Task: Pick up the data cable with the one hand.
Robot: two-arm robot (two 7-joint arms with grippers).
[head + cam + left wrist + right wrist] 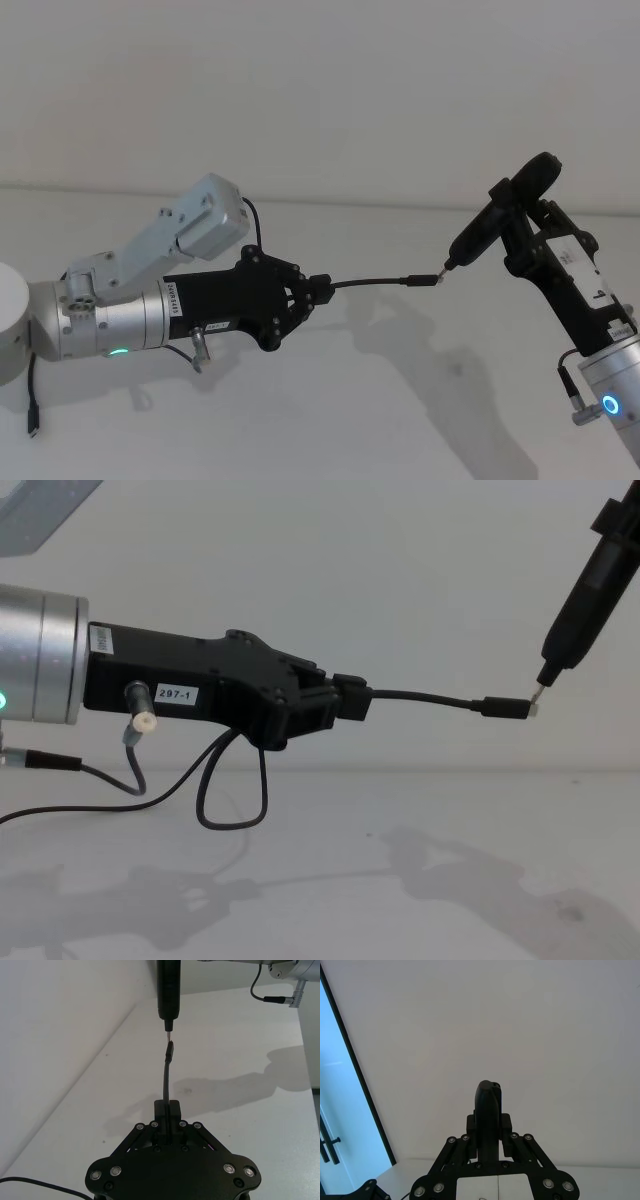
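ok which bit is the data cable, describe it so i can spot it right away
Start at the left gripper, the black one on the silver arm with the green light. The data cable is the thin black cord sticking out from its shut jaws, held in the air. It ends in a small plug whose silver tip meets the slim dark tool in the right gripper.

Bare lab or test room. Plain white table (400, 420), blank white wall (320, 80). Glass door (340, 1125) at 9 o'clock in right wrist view.

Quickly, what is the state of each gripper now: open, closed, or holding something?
Left gripper: closed on the data cable, held above the table.
Right gripper: closed on the slim dark tool, its tip at the cable's plug.
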